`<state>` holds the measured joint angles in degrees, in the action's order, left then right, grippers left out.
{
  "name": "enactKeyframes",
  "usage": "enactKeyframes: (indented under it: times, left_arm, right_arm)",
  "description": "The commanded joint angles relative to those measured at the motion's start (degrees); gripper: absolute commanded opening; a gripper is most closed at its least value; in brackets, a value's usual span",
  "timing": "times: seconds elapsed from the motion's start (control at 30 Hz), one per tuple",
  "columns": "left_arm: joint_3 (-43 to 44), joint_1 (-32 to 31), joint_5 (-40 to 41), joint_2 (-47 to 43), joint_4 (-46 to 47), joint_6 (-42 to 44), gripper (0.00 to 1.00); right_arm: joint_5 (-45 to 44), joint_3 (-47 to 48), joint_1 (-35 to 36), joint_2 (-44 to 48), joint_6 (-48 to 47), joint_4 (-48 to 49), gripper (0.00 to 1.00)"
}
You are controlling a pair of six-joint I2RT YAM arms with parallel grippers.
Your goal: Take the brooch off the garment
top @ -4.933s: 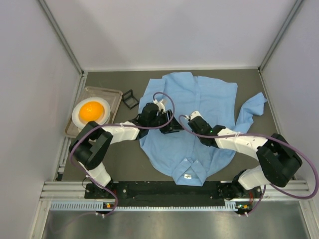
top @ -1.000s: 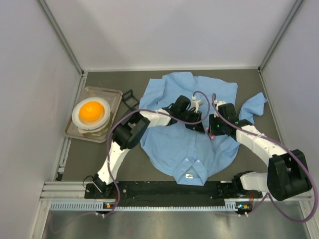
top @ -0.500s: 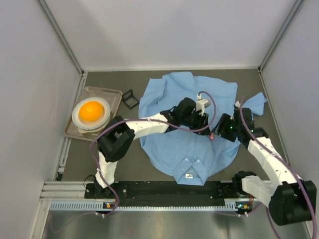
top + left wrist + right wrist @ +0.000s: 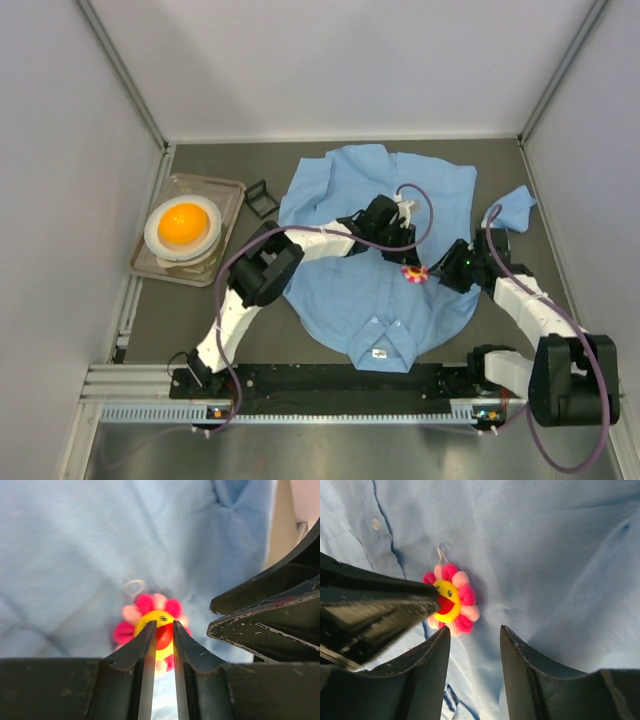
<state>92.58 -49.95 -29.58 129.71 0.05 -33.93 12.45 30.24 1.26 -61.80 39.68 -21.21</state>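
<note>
The fingers (image 4: 141,652) of the left gripper (image 4: 162,626) stood drawn close with only a thin slit between them. Their tips sat either side of the yellow face of the brooch (image 4: 160,616), but whether they actually pinched it could not be told. The right gripper (image 4: 473,630) was plainly parted and held nothing; the brooch lay just beyond its tips, not between them.

From above, the left arm (image 4: 320,240) bent at the elbow and stretched rightward over the middle of the light blue shirt (image 4: 345,295). The right arm (image 4: 525,300) came in from the right with its gripper pointing left at the same spot. The brooch sat on the shirt front, between the two grippers.

Overhead it was a small pink flower with a yellow centre. The wrist cameras showed its petals, a red smiling mouth and a small wire loop (image 4: 441,555) at its top. The right wrist view also showed a left fingertip overlapping the flower's edge. Only the overhead showed the tray (image 4: 215,184) off to the left.

Half a second earlier just a trace of pink showed beside the right gripper. Now that gripper sat slightly farther right and the whole flower was bared. The shirt lay as before.
</note>
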Motion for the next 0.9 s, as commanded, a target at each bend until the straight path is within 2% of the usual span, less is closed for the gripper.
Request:
enactKeyframes:
  times: [0.0, 0.17, 0.37, 0.6, 0.73, 0.77, 0.87]
  left_arm:
    - [-1.25, 2.14, 1.98, -1.12, 0.21, 2.02, 0.25]
    - [-4.68, 2.14, 2.07, -3.32, 1.0, 2.12, 0.25]
    - [-6.53, 1.97, 1.9, -5.6, 1.0, 2.64, 0.25]
    - [-6.18, 1.53, 2.42, -6.84, -1.8, 3.87, 0.27]
    - [-7.23, 1.0, 5.93, -11.21, -4.09, 7.56, 0.43]
    - [-7.93, 0.91, 7.42, -12.36, -4.18, 8.96, 0.5]
    - [-11.62, 0.04, 10.24, -16.67, -2.09, 11.42, 0.57]
  right_arm:
    - [7.41, -2.29, -0.64, -4.72, 0.4, 11.18, 0.46]
    - [11.28, -3.17, -0.55, -8.5, -0.13, 17.77, 0.45]
    - [8.74, -1.77, -0.55, -10.09, -2.68, 18.58, 0.42]
    - [11.45, -1.06, -0.38, -9.31, -2.51, 18.66, 0.32]
    - [12.86, -1.32, 0.5, -7.2, -0.84, 18.58, 0.31]
    - [12.95, -1.41, 0.59, -6.93, -0.31, 18.49, 0.3]
    - [12.86, -1.67, 0.68, -6.23, 2.41, 17.17, 0.29]
